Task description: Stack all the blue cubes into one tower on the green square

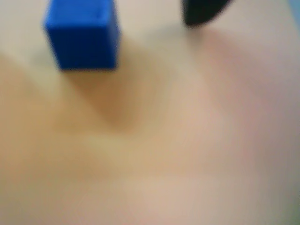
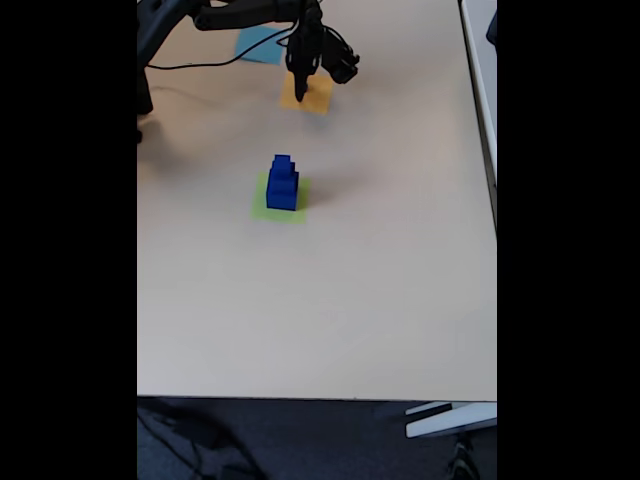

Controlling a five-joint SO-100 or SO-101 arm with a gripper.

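Observation:
In the fixed view the blue cubes (image 2: pixel 283 186) stand piled as a stepped tower, largest at the bottom, on the green square (image 2: pixel 280 209) near the table's middle. My gripper (image 2: pixel 300 94) hangs further back, above an orange paper square (image 2: pixel 312 94), well apart from the tower. Its fingers are about half open and hold nothing. The blurred wrist view has a blue cube (image 1: pixel 82 35) at the top left and a dark fingertip (image 1: pixel 201 11) at the top right, with bare table between them.
A light-blue paper square (image 2: pixel 258 45) lies behind the arm at the back. A black cable (image 2: pixel 200 66) runs along the back left. The table's front edge (image 2: pixel 316 396) is near the bottom; its right edge borders another surface.

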